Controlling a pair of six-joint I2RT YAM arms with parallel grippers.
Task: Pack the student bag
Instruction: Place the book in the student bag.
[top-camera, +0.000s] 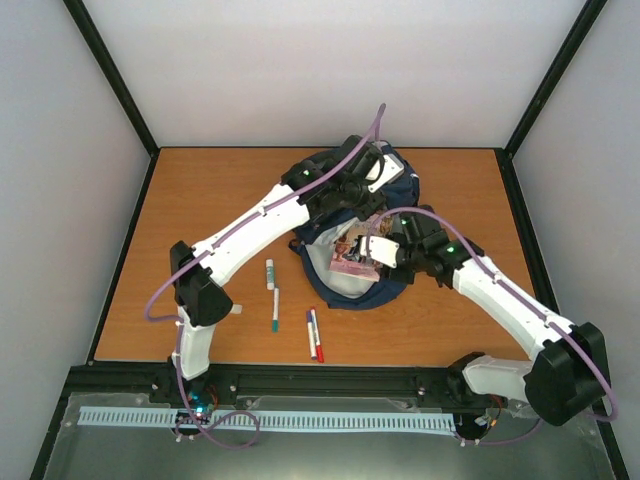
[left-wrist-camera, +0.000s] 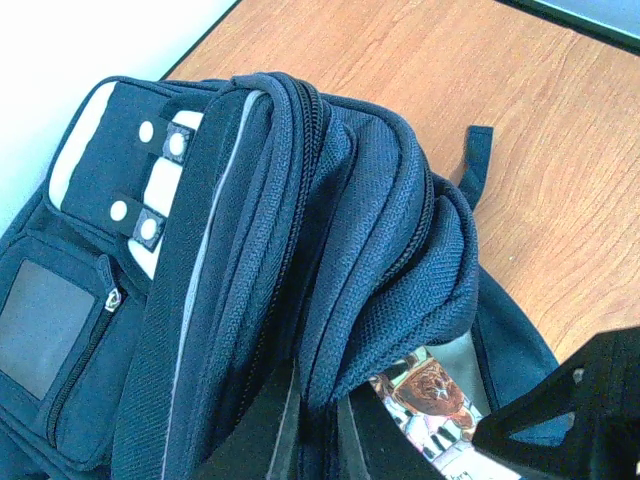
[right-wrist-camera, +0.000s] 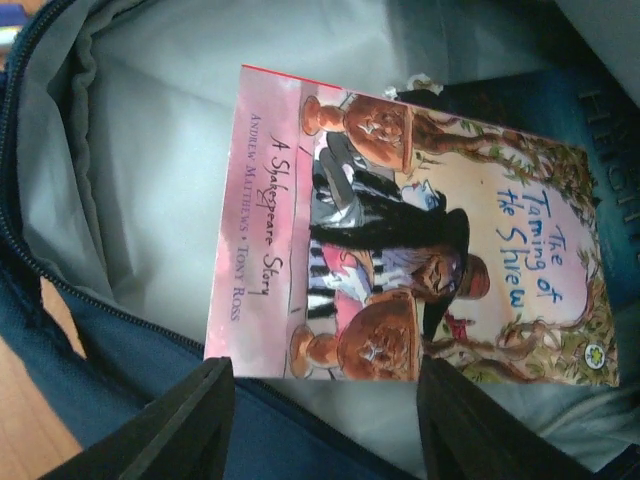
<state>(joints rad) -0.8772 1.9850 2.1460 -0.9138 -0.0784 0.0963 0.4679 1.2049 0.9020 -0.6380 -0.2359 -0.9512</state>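
Observation:
The student bag (top-camera: 385, 190) is a navy backpack that lies open at the back middle of the table. My left gripper (top-camera: 362, 180) is shut on the bag's bunched upper flap (left-wrist-camera: 330, 250) and holds it up off the opening; my left gripper (left-wrist-camera: 318, 440) has the fabric pinched between its dark fingers. A pink picture book (top-camera: 352, 260) lies inside on the grey lining (right-wrist-camera: 150, 150). My right gripper (top-camera: 374, 250) hovers over it, and in its wrist view my right gripper (right-wrist-camera: 322, 385) is open and empty, just off the near edge of the book (right-wrist-camera: 400, 230).
A dark blue book (right-wrist-camera: 565, 115) lies under the pink one in the bag. A white marker (top-camera: 270, 273), a green-tipped pen (top-camera: 276, 310) and a blue and a red pen (top-camera: 314, 335) lie on the wooden table (top-camera: 200, 200) left of the bag.

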